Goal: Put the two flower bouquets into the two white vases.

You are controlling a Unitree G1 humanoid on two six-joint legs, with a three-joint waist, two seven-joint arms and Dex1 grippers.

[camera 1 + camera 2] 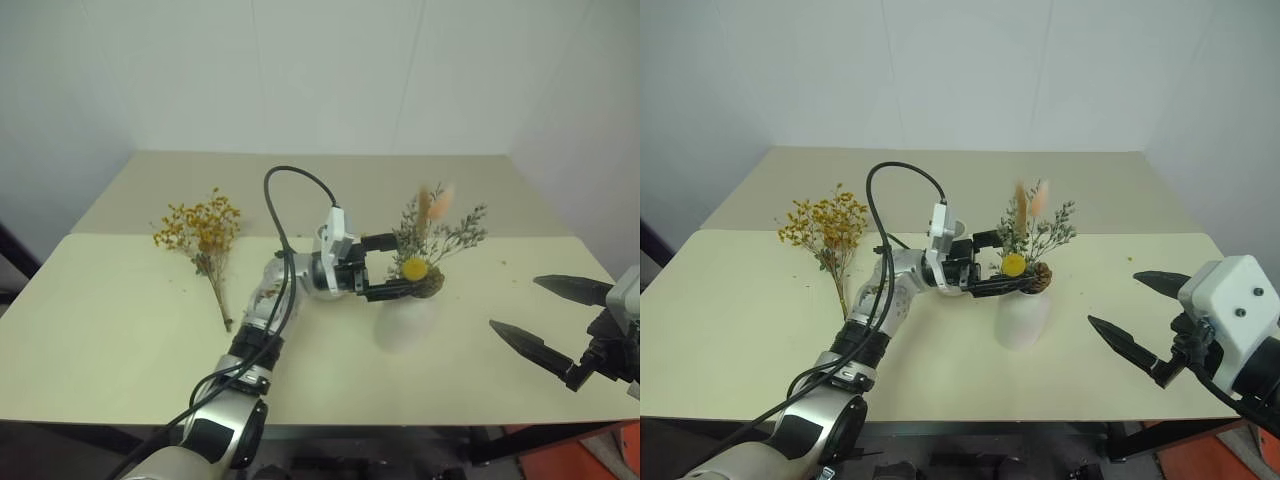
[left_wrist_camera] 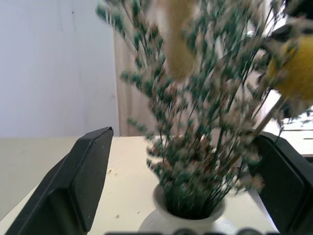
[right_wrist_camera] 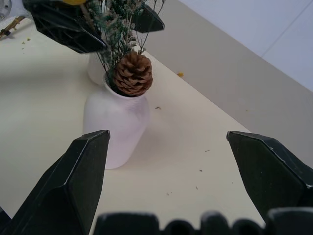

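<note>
Left eye view: the left hand is reaching in from the robot's left, fingers spread wide on either side of the grey-green bouquet, gripping nothing. The stems are sitting in the neck of the shorter vase, which is standing upright near the middle of the desk. My reading: the bunch is already delivered and the wide stance is letting the stems stand free without being dragged.

Left wrist view: both fingers are flanking the stems with a gap on each side, and the stems are dropping straight into the white neck.

Right wrist view: a pine cone is resting at the vase mouth, among the stems. A second white vase is standing just behind the first; how tall it is I cannot tell.

The yellow-orange bouquet is lying flat on the desk, well apart to the robot's left, blossoms toward the far edge and stems toward the robot. Nothing is touching it, so that half of the job is not yet done.

The right hand is hovering over the desk's right edge, fingers wide, holding nothing, pointing toward the vases. It seems parked clear of the left arm's working space.
</note>
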